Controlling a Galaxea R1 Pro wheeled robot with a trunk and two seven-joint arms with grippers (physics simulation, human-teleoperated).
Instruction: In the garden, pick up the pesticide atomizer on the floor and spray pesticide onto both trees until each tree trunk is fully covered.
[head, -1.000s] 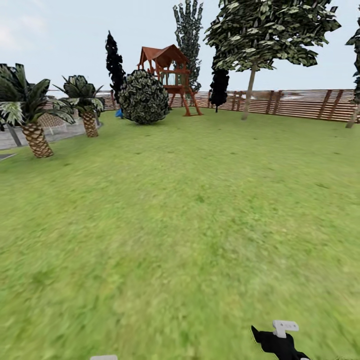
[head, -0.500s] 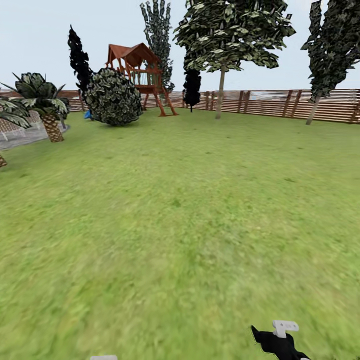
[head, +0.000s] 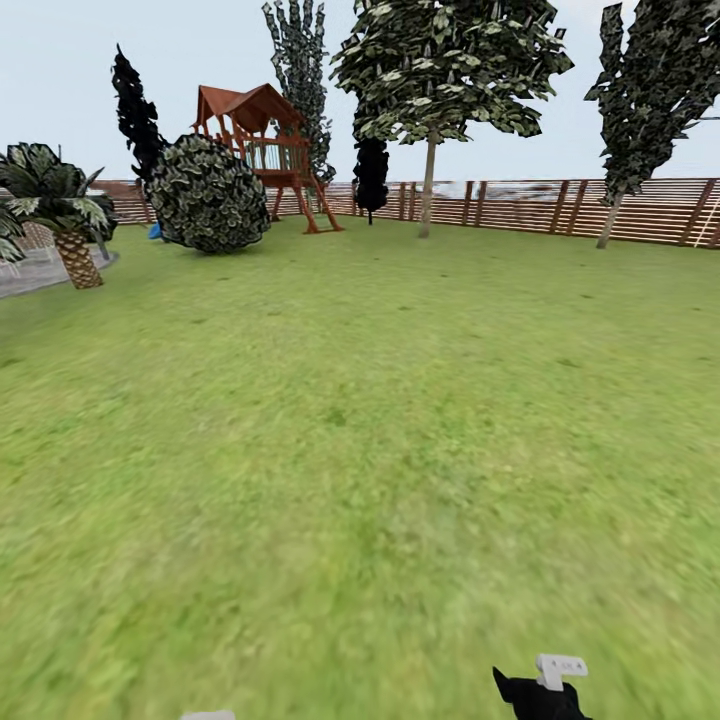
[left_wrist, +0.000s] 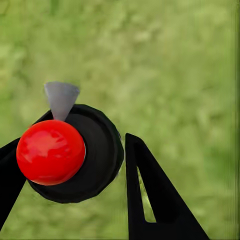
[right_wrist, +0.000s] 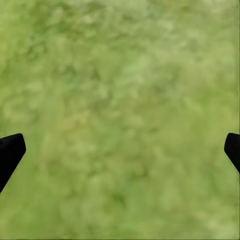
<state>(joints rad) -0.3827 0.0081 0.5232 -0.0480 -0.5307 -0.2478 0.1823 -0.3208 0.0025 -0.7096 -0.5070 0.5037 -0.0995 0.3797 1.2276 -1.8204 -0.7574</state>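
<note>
- At the far left of the head view a short palm (head: 62, 210) stands at the edge of the lawn (head: 340, 420), and it is no target of yours.
- Next come a round bush (head: 207, 195) and a wooden play tower (head: 262, 135), well away across the grass.
- Further right, a leafy tree (head: 430, 90) and a darker one (head: 640, 100) stand near the slatted fence (head: 520, 205). Both have thin trunks, so I judge that they are not the thick trunks you must spray.
- Your left gripper (left_wrist: 70, 145) has its black fingers (left_wrist: 150, 200) closed on a round black thing with a red dome (left_wrist: 50, 152) and a grey cone. I take it to be the spray bottle, seen from above.
- Your right gripper (right_wrist: 120, 145) is spread wide, with only grass between its tips, so it holds nothing.
- So the spray bottle is in your left gripper, not on the open grass ahead.
- The step in hand looks like the way to a tree, so you are past the start of the task with no trunk treated.
- Next you need to turn or drive to a tree that you must spray. Then stop beside the tree and spray its trunk with the bottle in your left gripper.
</note>
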